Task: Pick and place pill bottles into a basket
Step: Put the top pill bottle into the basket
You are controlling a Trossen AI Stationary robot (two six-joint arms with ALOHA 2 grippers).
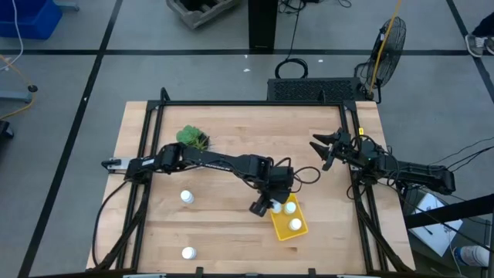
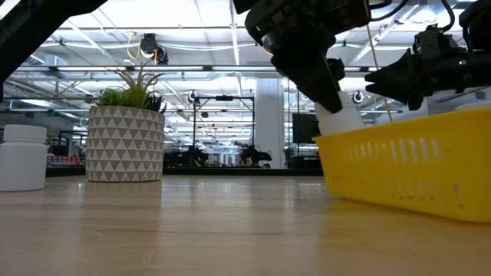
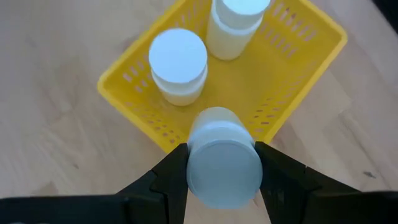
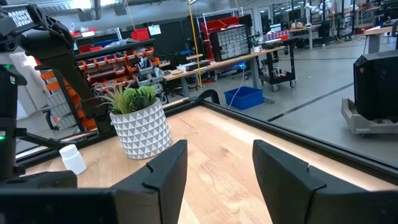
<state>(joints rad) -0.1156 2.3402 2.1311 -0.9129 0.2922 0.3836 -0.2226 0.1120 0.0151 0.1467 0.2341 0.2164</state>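
My left gripper (image 1: 266,206) is shut on a small white pill bottle (image 3: 222,163) at the left edge of the yellow basket (image 1: 287,230). Two more bottles (image 3: 178,65) (image 3: 236,23) stand inside the basket. Two bottles (image 1: 186,197) (image 1: 187,252) stand on the table at the near left; one of them shows in the low view (image 2: 23,157). My right gripper (image 1: 323,147) hangs open and empty over the table's right side. My left gripper pinches the bottle's round side (image 3: 194,163) between its two fingers (image 3: 171,171). The fingers slant down from the table's left. The bottle (image 2: 337,119) is tilted and clear of the table. Its lower end is at the basket's rim (image 2: 326,139).
A green plant in a white patterned pot (image 1: 193,139) stands at the table's far left; it also shows in the low view (image 2: 126,142) and the right wrist view (image 4: 140,127). A black frame (image 1: 247,103) runs round the table top.
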